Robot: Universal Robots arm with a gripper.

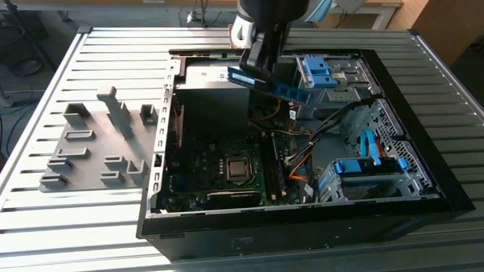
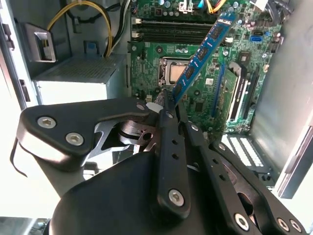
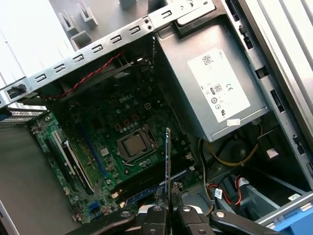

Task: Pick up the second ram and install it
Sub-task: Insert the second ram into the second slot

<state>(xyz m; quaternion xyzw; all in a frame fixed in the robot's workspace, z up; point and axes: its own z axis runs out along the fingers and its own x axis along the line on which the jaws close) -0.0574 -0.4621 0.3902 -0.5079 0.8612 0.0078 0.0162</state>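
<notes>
The gripper (image 2: 166, 105) fills the foreground of the second wrist view: matte black linkage bars with silver screw heads, its fingers (image 2: 168, 147) clenched on the ram (image 2: 203, 49) near its middle. The ram is a thin blue board with dark chips, and it juts out from the fingertips over the motherboard (image 2: 205, 83), well above it and not seated in any slot. In the first wrist view the same stick appears edge-on as a narrow blue line (image 3: 167, 156) rising from between the fingers (image 3: 155, 215).

In the exterior view the arm (image 1: 264, 22) comes down from above the far side of the case (image 1: 302, 221), gripper (image 1: 255, 67) pointing downward, with the ram (image 1: 271, 84) held nearly level and slanting toward the exterior view's right, over the grey power supply (image 1: 212, 96).

The power supply is a plain metal box carrying a white label (image 3: 220, 88); its print is too small to make out. Beneath lies the green motherboard with the square silver processor (image 1: 237, 167) at its middle. Blue plastic drive brackets (image 1: 363, 167) sit at the exterior view's right.

Further off, at the exterior view's left, a grey plastic tray (image 1: 98, 147) with upright slotted posts rests on the ribbed metal table (image 1: 45, 215), just beside the case.
</notes>
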